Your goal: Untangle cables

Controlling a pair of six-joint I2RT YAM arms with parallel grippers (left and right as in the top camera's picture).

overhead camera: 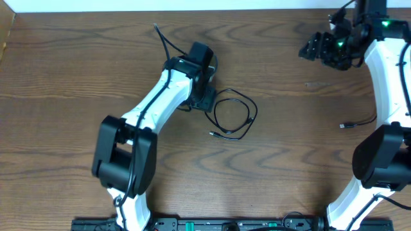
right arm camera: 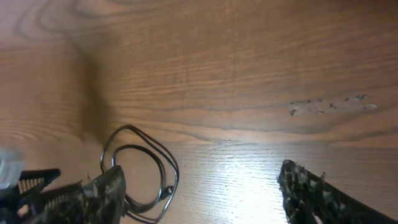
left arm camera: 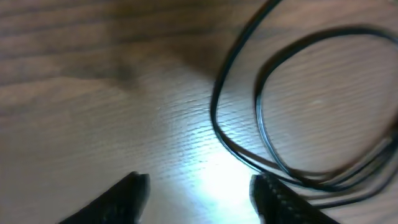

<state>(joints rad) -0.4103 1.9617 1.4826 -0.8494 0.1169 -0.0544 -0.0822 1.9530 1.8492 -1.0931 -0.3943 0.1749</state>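
The black cable [overhead camera: 232, 114] lies loosely coiled on the wooden table, with one small plug end [overhead camera: 213, 133] at its lower left. My left gripper [overhead camera: 207, 100] is low over the table at the coil's left edge. In the left wrist view the left gripper [left arm camera: 199, 190] is open and holds nothing, and its right finger is at the cable loops [left arm camera: 298, 106]. My right gripper [overhead camera: 314, 48] is far off at the back right. It is open and empty [right arm camera: 202, 180], and it sees the coil [right arm camera: 144, 169] from a distance. No white cable is in view.
A thin black cord with a small plug [overhead camera: 347, 126] lies by the right arm's white link [overhead camera: 385, 77]. A thin dark wire [overhead camera: 162, 40] sticks out behind the left arm. Scuff marks [right arm camera: 326, 106] show on the table top.
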